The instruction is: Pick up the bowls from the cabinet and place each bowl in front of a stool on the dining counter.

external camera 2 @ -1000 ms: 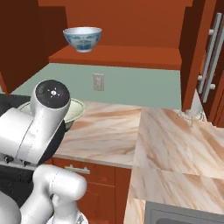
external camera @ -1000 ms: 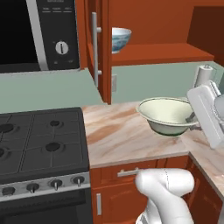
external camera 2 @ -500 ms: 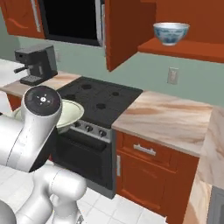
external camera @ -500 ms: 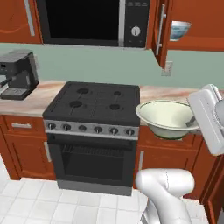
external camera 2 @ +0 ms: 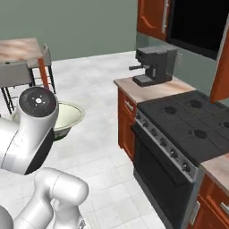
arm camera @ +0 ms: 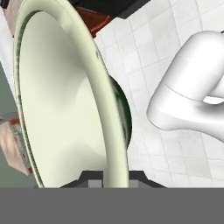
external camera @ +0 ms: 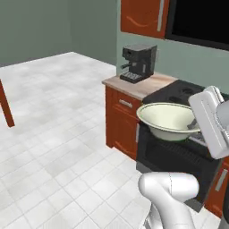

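The wide, shallow cream/pale-green bowl (external camera: 166,120) hangs level in the air in front of the stove, and my gripper (external camera: 194,125) is shut on its right rim. In the hand view the bowl (arm camera: 65,96) stands edge-on, its rim pinched between my gripper's (arm camera: 115,176) dark tips. From the right base view the bowl (external camera 2: 68,117) peeks out behind my arm's wrist. The dining counter (external camera 2: 20,48) shows at the far upper left, with a grey stool (external camera 2: 15,74) in front of it. The cabinet's shelf and the blue-patterned bowl are out of view.
A black stove (external camera 2: 188,123) with its oven front (external camera: 172,156) is close on the right. A dark coffee machine (external camera: 138,62) stands on the worktop end (external camera 2: 143,89). A closed wall cabinet (external camera: 143,15) hangs above. White tiled floor (external camera: 53,134) spreads out to the left.
The whole picture has swung left as the base turned: the stove and worktop slid right, floor and dining counter came into view. The bowl stays gripped at the same place relative to the arm.
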Tool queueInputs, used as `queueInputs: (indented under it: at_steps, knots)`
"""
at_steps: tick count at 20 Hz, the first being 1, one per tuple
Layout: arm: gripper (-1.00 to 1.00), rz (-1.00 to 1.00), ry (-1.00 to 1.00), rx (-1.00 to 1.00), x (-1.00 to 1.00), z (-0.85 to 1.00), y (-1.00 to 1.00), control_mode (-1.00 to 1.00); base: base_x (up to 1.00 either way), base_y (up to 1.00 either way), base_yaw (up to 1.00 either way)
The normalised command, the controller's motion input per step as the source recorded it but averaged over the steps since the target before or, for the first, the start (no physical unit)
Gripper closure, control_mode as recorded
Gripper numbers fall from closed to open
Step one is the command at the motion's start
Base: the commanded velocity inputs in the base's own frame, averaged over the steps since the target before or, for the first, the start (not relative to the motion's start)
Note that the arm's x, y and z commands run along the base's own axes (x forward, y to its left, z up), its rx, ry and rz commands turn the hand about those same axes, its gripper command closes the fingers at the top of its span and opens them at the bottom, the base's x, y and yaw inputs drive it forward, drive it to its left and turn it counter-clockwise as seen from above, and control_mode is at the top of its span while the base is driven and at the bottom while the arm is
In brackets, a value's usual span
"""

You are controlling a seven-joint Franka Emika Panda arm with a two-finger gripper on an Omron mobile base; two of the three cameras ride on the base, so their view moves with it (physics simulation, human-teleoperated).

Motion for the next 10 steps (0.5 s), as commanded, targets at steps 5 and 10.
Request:
queueInputs:
  at_steps: [5, 10]
  knots:
    - [1.0, 0.0, 0.0, 0.0, 0.0, 0.0, 0.0, 1.0, -0.05, 0.11, 0.99]
    - [1.0, 0.0, 0.0, 0.0, 0.0, 0.0, 0.0, 1.0, 0.67, 0.48, 0.64]
